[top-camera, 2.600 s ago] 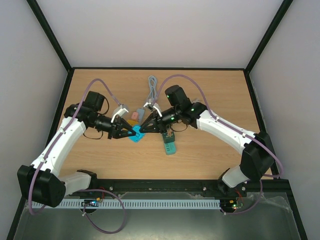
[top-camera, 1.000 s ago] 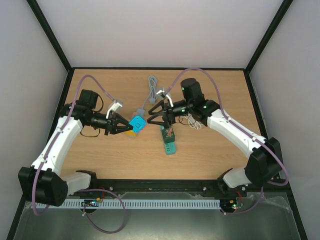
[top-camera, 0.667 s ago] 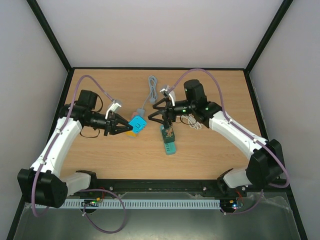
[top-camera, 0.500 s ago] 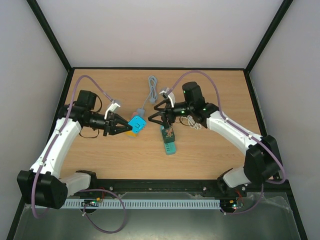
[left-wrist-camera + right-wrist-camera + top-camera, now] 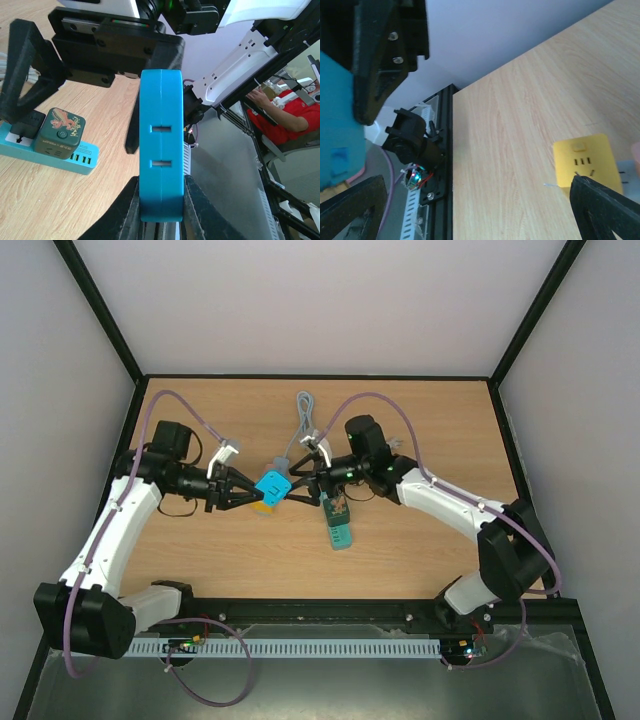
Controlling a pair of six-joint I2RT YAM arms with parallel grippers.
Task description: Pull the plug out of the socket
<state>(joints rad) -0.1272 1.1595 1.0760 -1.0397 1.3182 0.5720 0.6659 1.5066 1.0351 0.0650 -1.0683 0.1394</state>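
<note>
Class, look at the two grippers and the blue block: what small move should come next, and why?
Probably ease the right gripper a little further onto the blue block, ready to close. The left gripper is clamped on one end of the block, holding it off the table, and the right one's jaws stand wide open right beside its other end, gripping nothing.
</note>
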